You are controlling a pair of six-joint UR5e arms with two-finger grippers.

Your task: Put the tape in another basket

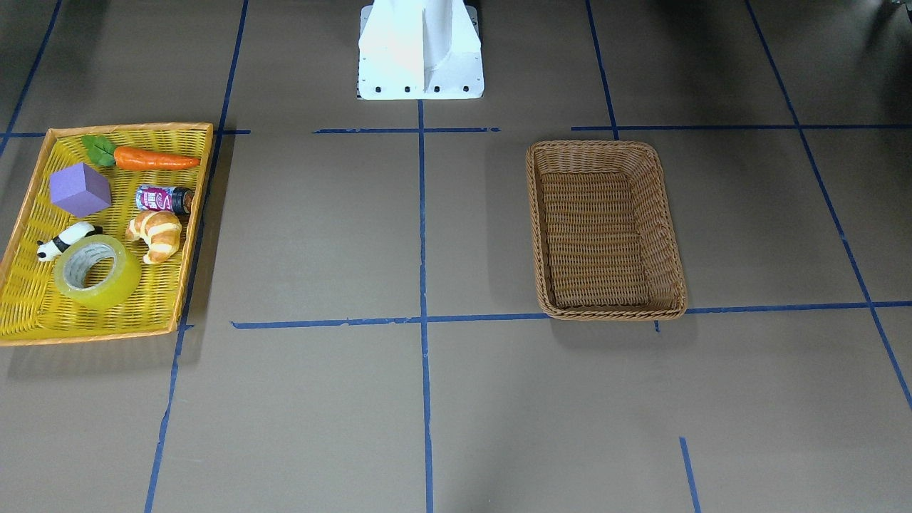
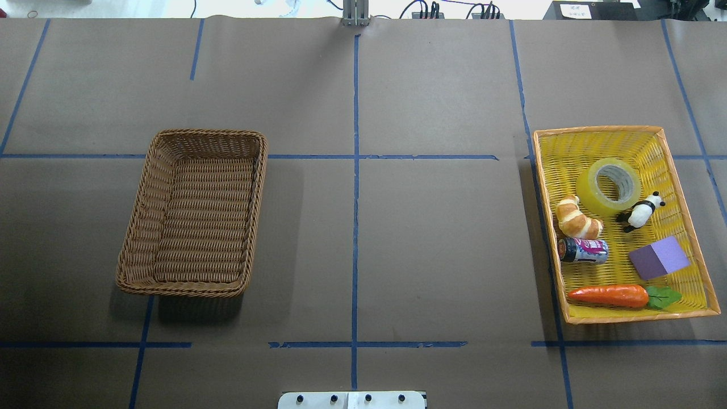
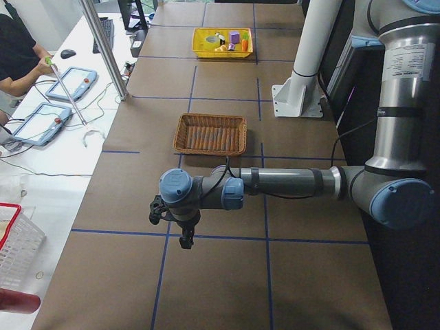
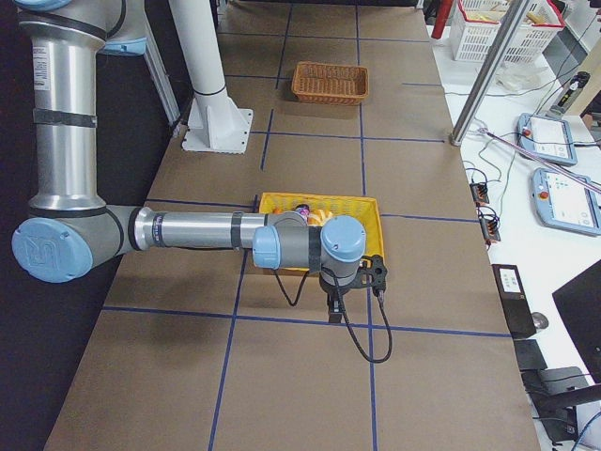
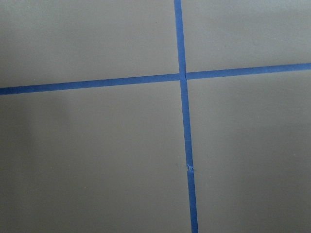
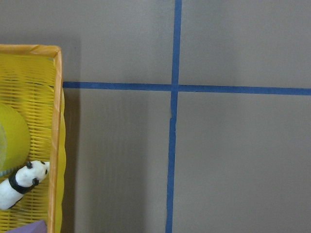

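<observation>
The tape (image 1: 118, 286) is a yellow-green roll with a pale core, lying in the flat yellow tray (image 1: 21, 313) next to a toy panda (image 1: 65, 240). It also shows in the overhead view (image 2: 590, 192) and at the left edge of the right wrist view (image 6: 9, 141). The brown wicker basket (image 2: 187, 289) stands empty on the robot's left side (image 1: 605, 312). My left gripper (image 3: 170, 228) hangs over bare table well outside the basket. My right gripper (image 4: 357, 293) hangs just outside the tray (image 4: 282, 200). I cannot tell whether either is open or shut.
The tray (image 2: 568, 142) also holds a croissant (image 2: 578, 221), a small can (image 2: 584, 250), a purple cube (image 2: 659, 258) and a toy carrot (image 2: 610, 295). The white robot base (image 1: 420, 50) stands mid-table. Blue tape lines grid the brown table. An operator sits at the left side view's edge.
</observation>
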